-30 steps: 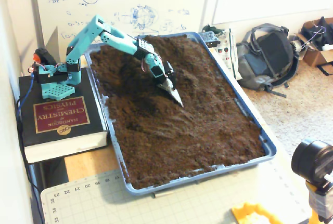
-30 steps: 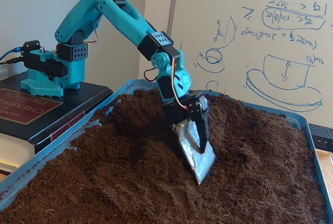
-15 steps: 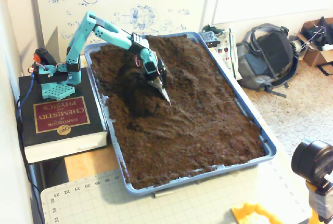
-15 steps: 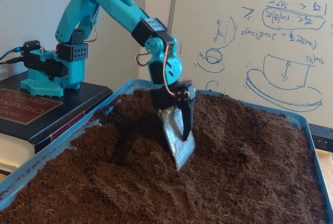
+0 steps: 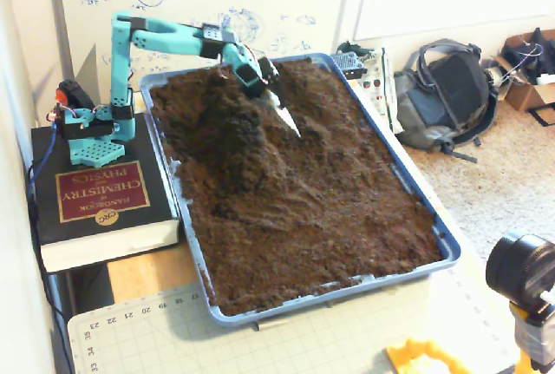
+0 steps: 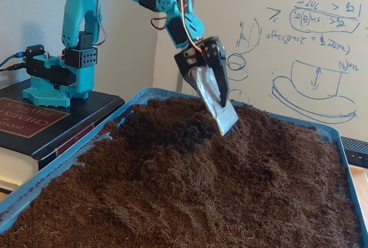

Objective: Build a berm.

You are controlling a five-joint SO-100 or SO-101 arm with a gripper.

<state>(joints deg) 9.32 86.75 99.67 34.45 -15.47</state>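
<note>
the gripper (image 6: 225, 122), closed, with a silvery blade, hangs just above the soil at upper centre. the berm (image 5: 232, 127) rises in the tray's (image 5: 447, 244) upper left.

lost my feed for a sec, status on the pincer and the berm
Pincer raised clear above soil, foil-like scoop blade on it. Berm heaped at tray's arm-side end. Nothing in the way.

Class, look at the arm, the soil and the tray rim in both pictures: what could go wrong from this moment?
1. The berm lies close to the blue tray wall beside the arm, so more pushing could spill soil toward the book.
2. The gripper hangs above the loose mound; a low pass might flatten it.
</note>
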